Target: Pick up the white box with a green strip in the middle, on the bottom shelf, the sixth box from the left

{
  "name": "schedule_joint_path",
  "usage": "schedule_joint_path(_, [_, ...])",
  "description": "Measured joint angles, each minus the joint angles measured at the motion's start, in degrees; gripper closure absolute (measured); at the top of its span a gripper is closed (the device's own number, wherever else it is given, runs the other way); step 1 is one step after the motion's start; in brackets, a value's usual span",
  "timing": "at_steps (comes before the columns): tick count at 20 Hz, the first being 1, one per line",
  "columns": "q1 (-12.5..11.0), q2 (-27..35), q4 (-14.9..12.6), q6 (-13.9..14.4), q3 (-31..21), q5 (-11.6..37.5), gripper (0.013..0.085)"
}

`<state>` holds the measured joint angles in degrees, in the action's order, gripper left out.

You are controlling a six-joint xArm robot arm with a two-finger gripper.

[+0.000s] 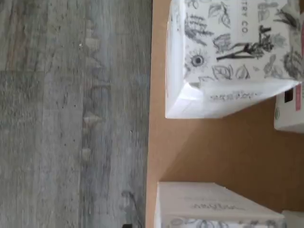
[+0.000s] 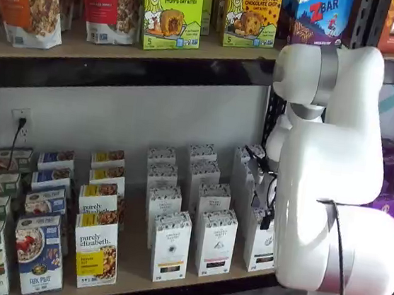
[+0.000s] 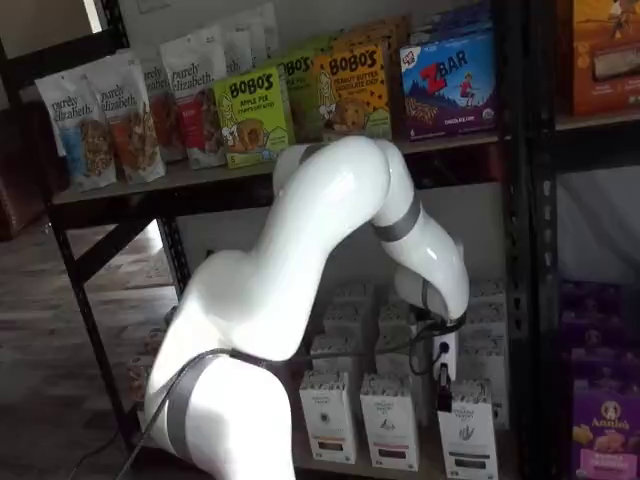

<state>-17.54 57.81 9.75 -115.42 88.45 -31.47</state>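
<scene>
Three rows of white boxes stand on the bottom shelf (image 2: 132,282), low in the frame of both shelf views, set in neat lines so each front box is easy to reach. The white box with a green strip (image 3: 466,432) looks to me like the front box at the lower right of a shelf view, though the strip is too small to be sure. The big white arm (image 2: 336,177) bends down right in front of it and hides most of that row. The gripper (image 2: 266,216) hangs at the arm's tip, just above the box, with a black cable beside it. I cannot tell if its fingers are apart or together, and nothing seems held in them yet. In the wrist view a white box with leaf drawings (image 1: 228,57) sits on the tan board beside the grey floor (image 1: 71,118). Colourful cereal boxes (image 2: 39,250) fill the lower left, well apart from the arm. Snack boxes (image 2: 171,9) line the shelf above
</scene>
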Motion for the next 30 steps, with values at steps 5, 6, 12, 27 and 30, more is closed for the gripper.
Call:
schedule_joint_path(5, [0.2,2.5,-6.5,5.7,3.1,-0.9,0.0130])
schedule_joint_path(6, [0.3,3.0,-7.6,6.8,3.5,-0.8,0.0130])
schedule_joint_path(12, [0.7,5.6,-12.2,11.1,5.6,-0.3,0.0130])
schedule_joint_path(27, [1.0,7.5,-14.3,13.2,8.3,-2.2,0.0290])
schedule_joint_path(30, [1.0,7.3,-14.2,13.1,8.1,-2.1,0.0290])
